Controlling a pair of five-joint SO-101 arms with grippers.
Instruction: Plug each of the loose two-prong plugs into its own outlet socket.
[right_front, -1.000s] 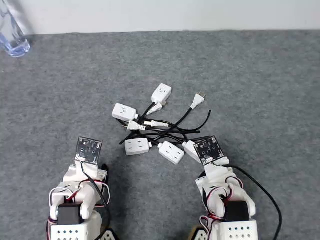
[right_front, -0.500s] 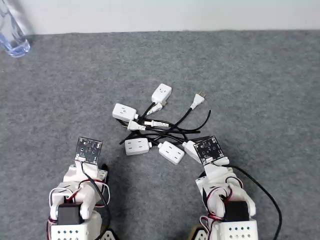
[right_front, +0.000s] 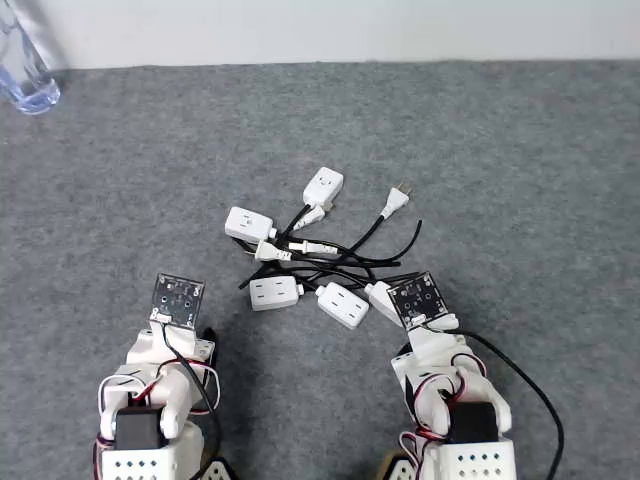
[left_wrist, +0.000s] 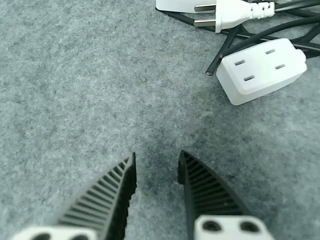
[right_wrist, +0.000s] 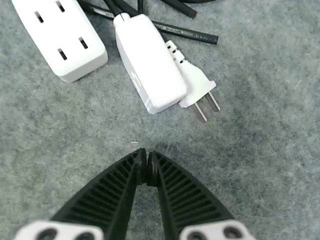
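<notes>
We've plugged nothing yet: left pincer (left_wrist: 156, 158) ajar, right pincer (right_wrist: 147, 153) shut empty, so it should open for the white two-prong plug (right_wrist: 194, 93) at the black cable tangle's (right_front: 345, 262) 4 o'clock.

**A:** In the high view, soft and even light covers the grey tabletop (right_front: 520, 150), with no hard-edged shadows.

**B:** Agreed. The white socket (right_front: 273, 292) throws just a thin dark rim beside it. The clear bottle (right_front: 25, 70) in the upper left of the frame shows pale highlights.

**A:** In the left wrist view, a faint shadow darkens the tabletop just ahead of the left end effector (left_wrist: 156, 157).

**B:** There's a similar patch at the tip of the right end effector (right_wrist: 148, 152). The white plug (right_wrist: 192, 87) is bright without glare, and its prongs (right_wrist: 214, 102) gleam dully.
</notes>
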